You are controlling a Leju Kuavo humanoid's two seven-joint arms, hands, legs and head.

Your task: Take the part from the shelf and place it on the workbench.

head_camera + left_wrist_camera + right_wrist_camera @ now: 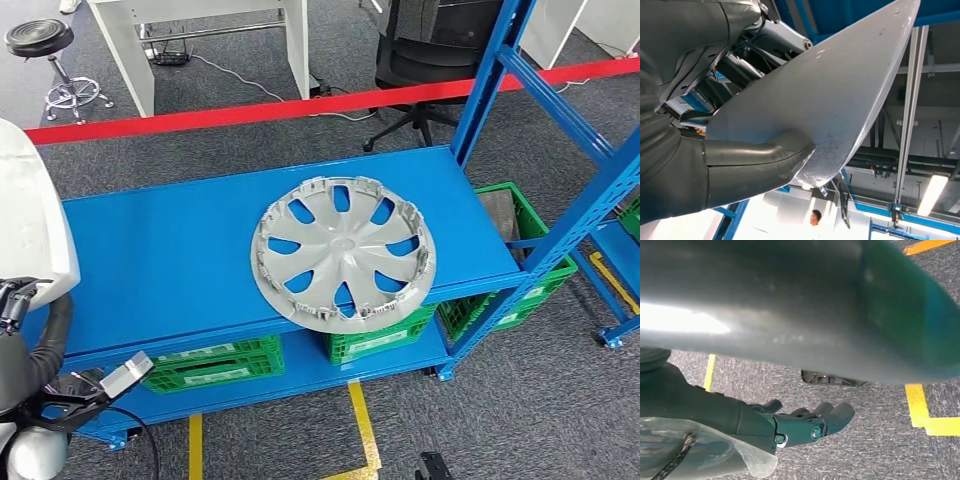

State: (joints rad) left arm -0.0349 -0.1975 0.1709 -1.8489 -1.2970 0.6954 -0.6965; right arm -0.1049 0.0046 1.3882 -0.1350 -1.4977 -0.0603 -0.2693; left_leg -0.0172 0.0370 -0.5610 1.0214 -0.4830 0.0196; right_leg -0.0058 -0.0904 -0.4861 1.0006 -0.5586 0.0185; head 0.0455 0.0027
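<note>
Lying flat on the top deck of the blue shelf [166, 260], the grey wheel cover [343, 252] sits toward the shelf's right end, close to the right upright. Its near rim juts a little past the shelf's front edge. Nothing touches it.

On the shelf's lower deck stand green crates: two stacked under the left half [219, 362] and one directly under the wheel cover [377, 335]. Another sits past the shelf's right end. Behind the shelf a red barrier [302, 105] runs across the grey carpet, with a black office chair [423, 50] and a black stool [45, 45] beyond it. In front of the shelf, yellow lines [362, 420] mark the floor.

The right hand [806, 425] hangs over the carpet in front of the shelf, its fingers loosely stretched and holding nothing.

The left hand [696, 150] shows in its wrist view with the thumb [764, 155] lying against a pale grey curved panel [836, 95]. I cannot tell what that panel is, nor whether the hand grips it or only rests against it.
</note>
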